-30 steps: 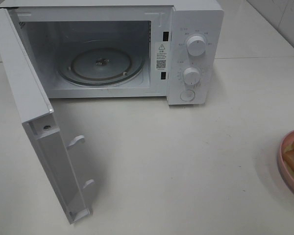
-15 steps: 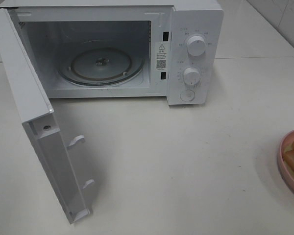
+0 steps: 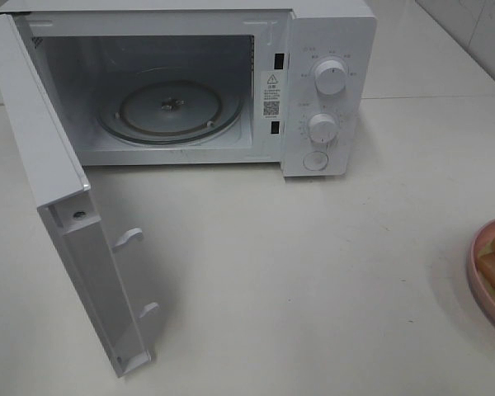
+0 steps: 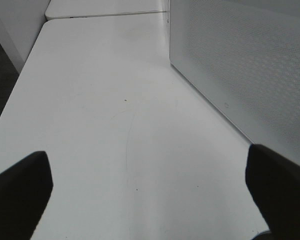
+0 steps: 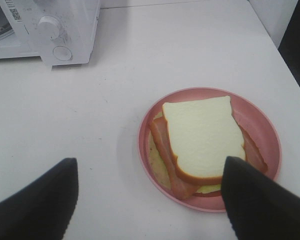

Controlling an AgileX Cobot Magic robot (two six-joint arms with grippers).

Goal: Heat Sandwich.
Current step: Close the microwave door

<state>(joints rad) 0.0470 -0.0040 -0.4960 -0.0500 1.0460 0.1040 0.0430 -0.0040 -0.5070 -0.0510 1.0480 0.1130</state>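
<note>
A: Pink plate [image 5: 270, 125] by the tabletop's [image 3: 313, 272] right edge carried the sandwich [image 5: 202, 137], and nothing on it had shifted over the last second.

B: And the end effectors?

A: The right end effector [image 5: 150, 197] hung just short of the plate, fingers apart, nothing held. The left end effector [image 4: 150, 192] was spread wide too, beside the microwave's door [image 3: 62, 206].

B: Farther back?

A: The microwave [image 3: 330, 82] stood open, its turntable [image 3: 169, 111] bare. Loading seemed not yet begun.

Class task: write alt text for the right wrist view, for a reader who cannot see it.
A sandwich lies on a round pink plate on a white table, beyond the open right pincer tips. The microwave stands farther off.
</note>
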